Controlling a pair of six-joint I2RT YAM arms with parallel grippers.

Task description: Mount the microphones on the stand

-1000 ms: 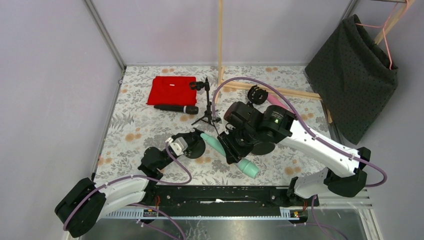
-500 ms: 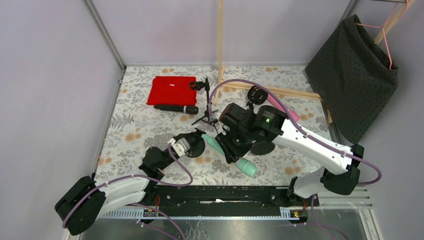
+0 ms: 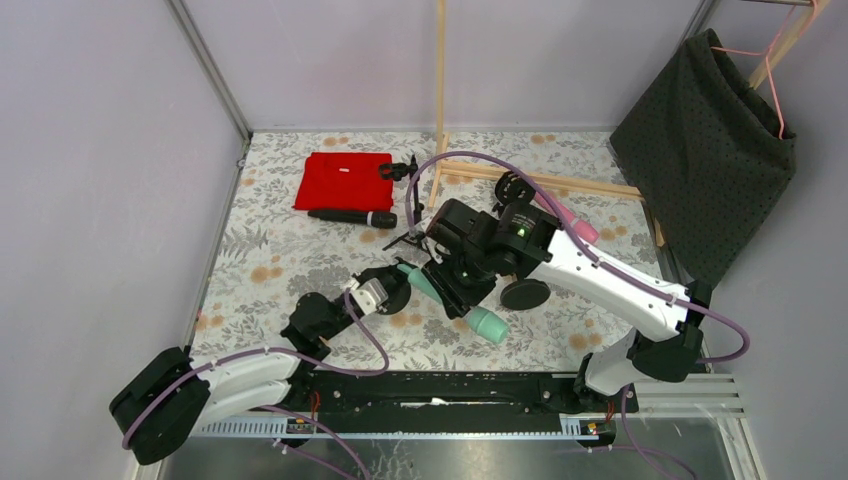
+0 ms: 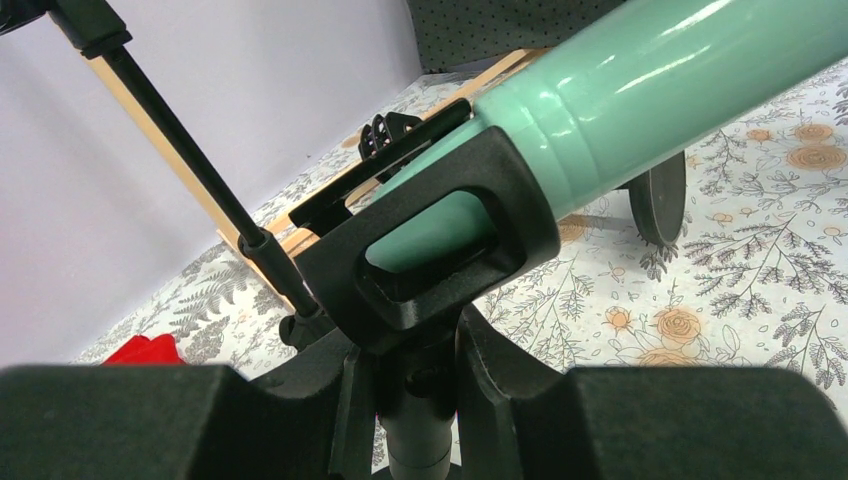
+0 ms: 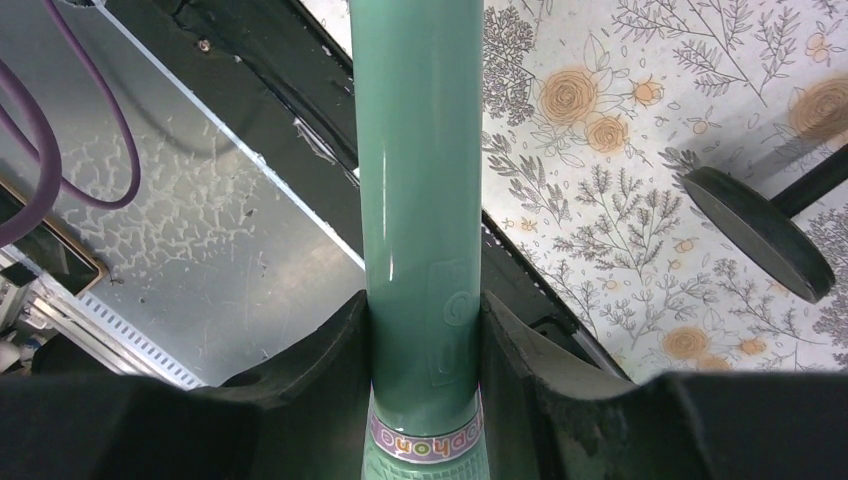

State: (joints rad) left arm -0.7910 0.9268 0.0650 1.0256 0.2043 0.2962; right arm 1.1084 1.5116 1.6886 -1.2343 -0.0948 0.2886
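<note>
mint green microphone (image 5: 420, 200) seated in microphone clip (image 4: 430, 250)

the microphone is gripped along its body by the right claw (image 5: 425, 385), clamped against both its sides. its narrow end is lodged in the black clip, whose stem is pinched by the left claw (image 4: 415, 410). the black microphone (image 3: 352, 216) is laid on the floral tabletop (image 3: 270, 270) just beside a red cloth (image 3: 343, 181); the pink microphone (image 3: 572, 222) is partly hidden behind the right arm (image 3: 600, 275).

White-black arms (image 3: 600, 275); purple cables (image 3: 470, 156)
</note>
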